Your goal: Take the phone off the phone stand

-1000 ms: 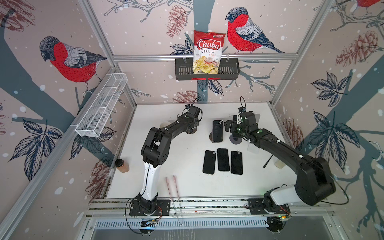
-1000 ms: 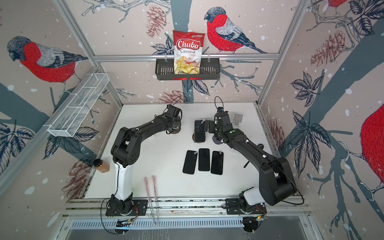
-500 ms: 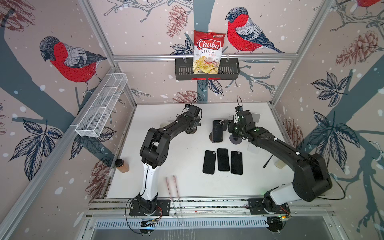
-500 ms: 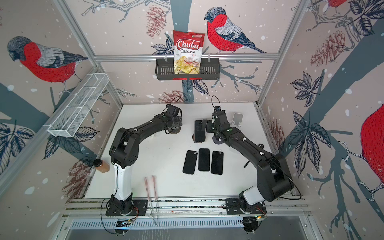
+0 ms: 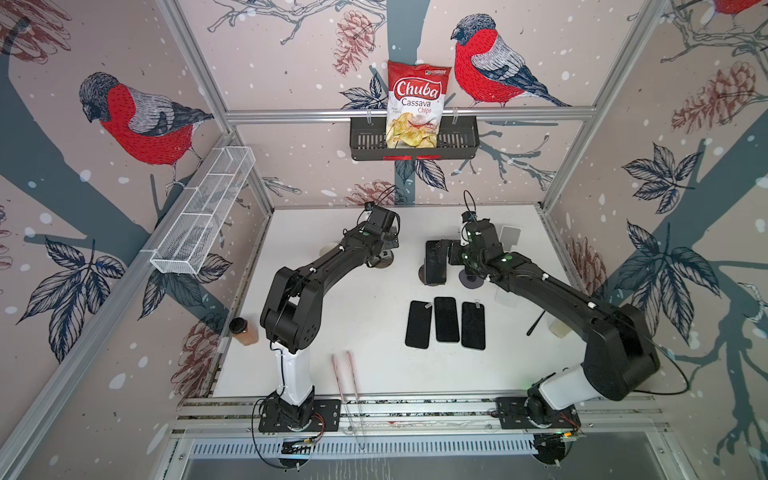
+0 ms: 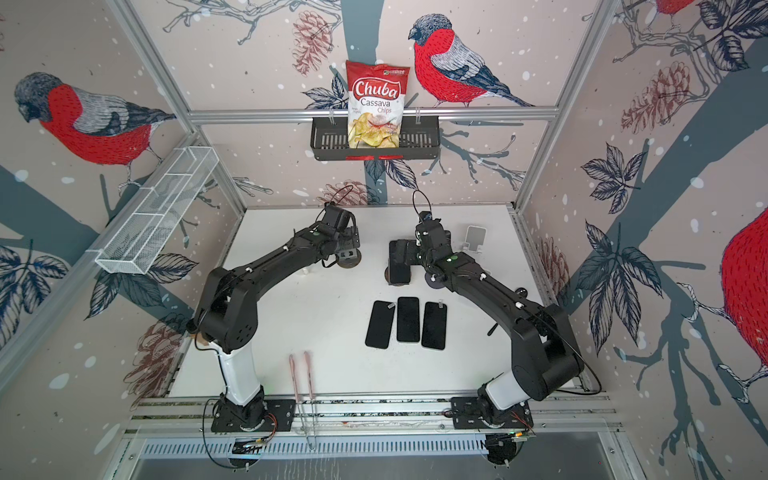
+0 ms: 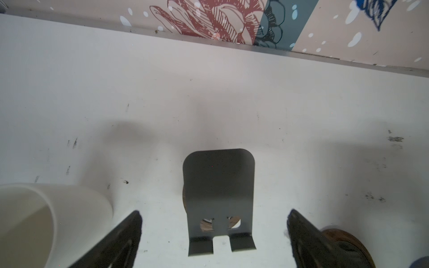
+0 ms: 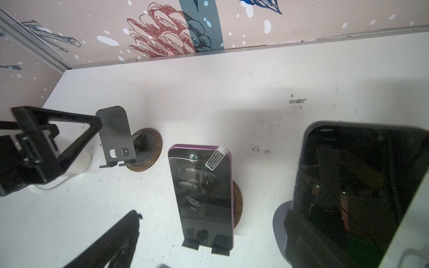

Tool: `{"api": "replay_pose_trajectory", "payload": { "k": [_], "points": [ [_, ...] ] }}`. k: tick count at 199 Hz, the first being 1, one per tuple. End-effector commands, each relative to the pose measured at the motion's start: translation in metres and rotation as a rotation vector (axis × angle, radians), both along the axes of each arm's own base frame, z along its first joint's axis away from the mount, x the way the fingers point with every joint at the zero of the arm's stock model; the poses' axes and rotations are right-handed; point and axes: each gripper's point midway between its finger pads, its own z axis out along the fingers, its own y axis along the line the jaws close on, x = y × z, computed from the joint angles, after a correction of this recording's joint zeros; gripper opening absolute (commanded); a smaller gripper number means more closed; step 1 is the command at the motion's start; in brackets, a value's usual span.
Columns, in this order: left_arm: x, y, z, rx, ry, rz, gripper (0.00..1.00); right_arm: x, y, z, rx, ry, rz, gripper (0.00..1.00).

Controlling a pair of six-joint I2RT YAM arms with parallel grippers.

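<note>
Jaws on the left gripper (image 7: pixel 214 211) are wide, straddling an empty dark stand (image 7: pixel 218 185) with a gap on each side. A white cup (image 7: pixel 46 220) sits just beside one finger. The right gripper (image 5: pixel 454 252) is low over the back middle of the bench (image 5: pixel 353 332), jaws wide as far as I can see. Both fingers show in the right wrist view; the right one is in front of the near phone (image 8: pixel 359 185), and I can't tell if it touches it. That near phone leans back on a grey-base stand (image 8: pixel 279 222). Beside it, the pink-edged phone (image 8: pixel 202 197) sits on the wood-base stand (image 8: pixel 239 204), screen dark, bottom edge in the two lips, no jaw on it. In both top views three flat phones (image 5: pixel 446 319) lie side by side nearer the front, well apart from both grippers.
</note>
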Motion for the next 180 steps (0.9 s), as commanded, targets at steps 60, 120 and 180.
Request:
{"api": "replay_pose_trajectory", "payload": {
  "k": [60,120,180],
  "points": [
    [-0.042,-0.027,0.039,-0.116,-0.088,-0.115,0.96,-0.004,-0.001,0.0,-0.026,-0.007,-0.044,0.99],
    [-0.074,-0.023,0.029,-0.201,-0.087,-0.127,0.96,-0.007,0.012,-0.01,-0.042,0.013,-0.016,0.99],
    [-0.096,-0.013,0.013,-0.214,-0.073,-0.109,0.96,-0.01,0.027,-0.02,-0.055,0.029,0.017,0.99]
  ]
}}
